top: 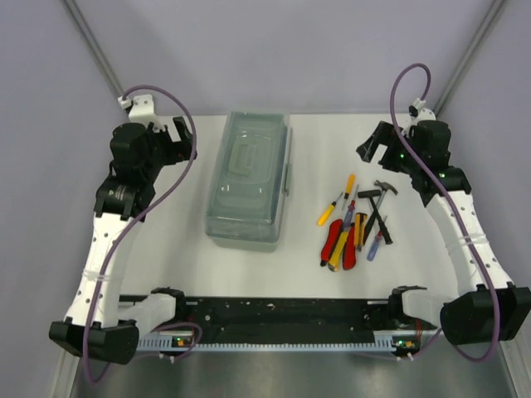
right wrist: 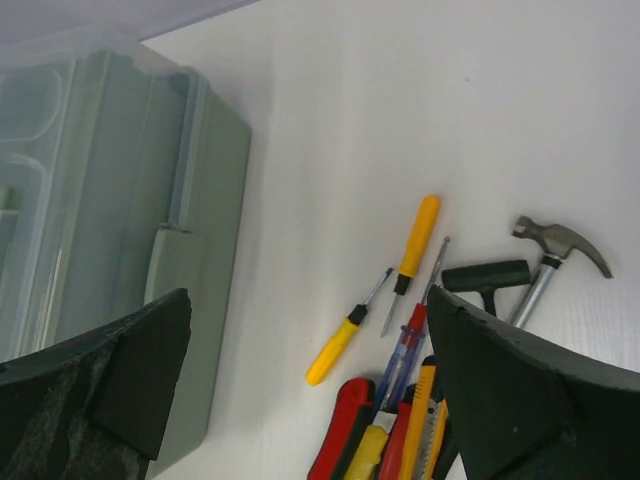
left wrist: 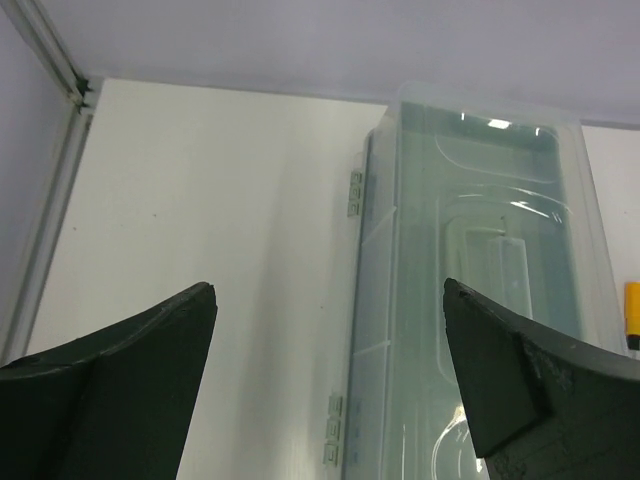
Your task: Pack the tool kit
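Note:
The grey-green toolbox [top: 249, 178] lies lid shut in the middle of the white table, its clear lid facing up. To its right lies a heap of hand tools: two yellow-handled screwdrivers [top: 329, 211], red-handled pliers [top: 336, 245], a blue-handled screwdriver [top: 377, 245] and a black hammer [top: 383, 199]. My left gripper [top: 182, 134] hovers open beside the box's far left corner; the left wrist view has the toolbox [left wrist: 470, 300] under the right finger of the left gripper [left wrist: 328, 290]. My right gripper [top: 372, 146] hangs open above the far end of the tools, framing the two yellow screwdrivers.
Grey enclosure walls with metal corner rails [top: 95, 58] close in the table on three sides. A black rail [top: 282, 311] with the arm bases runs along the near edge. Purple cables [top: 178, 178] loop from each arm.

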{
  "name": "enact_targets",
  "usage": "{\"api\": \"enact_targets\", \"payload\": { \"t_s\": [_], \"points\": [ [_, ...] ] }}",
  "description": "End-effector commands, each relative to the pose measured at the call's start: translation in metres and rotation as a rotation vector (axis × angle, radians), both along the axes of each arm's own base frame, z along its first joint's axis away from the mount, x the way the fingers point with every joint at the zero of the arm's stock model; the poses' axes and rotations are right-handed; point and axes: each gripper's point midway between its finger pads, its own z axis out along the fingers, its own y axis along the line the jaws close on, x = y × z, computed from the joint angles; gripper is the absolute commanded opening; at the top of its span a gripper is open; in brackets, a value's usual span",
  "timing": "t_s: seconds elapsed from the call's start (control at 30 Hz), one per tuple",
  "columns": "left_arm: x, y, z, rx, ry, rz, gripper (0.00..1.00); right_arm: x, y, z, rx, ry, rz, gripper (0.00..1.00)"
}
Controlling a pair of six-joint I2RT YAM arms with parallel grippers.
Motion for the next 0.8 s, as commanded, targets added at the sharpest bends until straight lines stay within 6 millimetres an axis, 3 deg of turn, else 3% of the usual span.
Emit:
{"api": "enact_targets", "payload": {
  "t_s": [0.0, 0.17, 0.27, 0.47, 0.63, 0.77],
  "points": [
    [0.012, -0.01, -0.014, -0.089, 0.07, -0.03, 0.98, -0.003, 0.036, -0.001, 0.116, -0.014, 0.186, 0.99],
    [0.033, 0.012, -0.056, -0.151, 0.209, 0.07, 0.98, -0.01, 0.079, -0.015, 0.232, -0.059, 0.288, 0.99],
    [0.042, 0.014, -0.07, -0.239, 0.25, 0.025, 0.97, -0.008, 0.1, -0.023, 0.298, -0.025, 0.313, 0.99],
    [0.053, -0.007, -0.086, -0.306, 0.268, -0.094, 0.96, 0.006, 0.13, -0.047, 0.476, 0.058, 0.299, 0.99],
    [0.057, -0.03, -0.099, -0.354, 0.305, -0.225, 0.95, 0.007, 0.175, -0.057, 0.551, 0.09, 0.377, 0.99],
    [0.054, -0.044, -0.117, -0.412, 0.357, -0.289, 0.94, 0.012, 0.191, -0.068, 0.569, 0.11, 0.422, 0.99]
  ]
}}
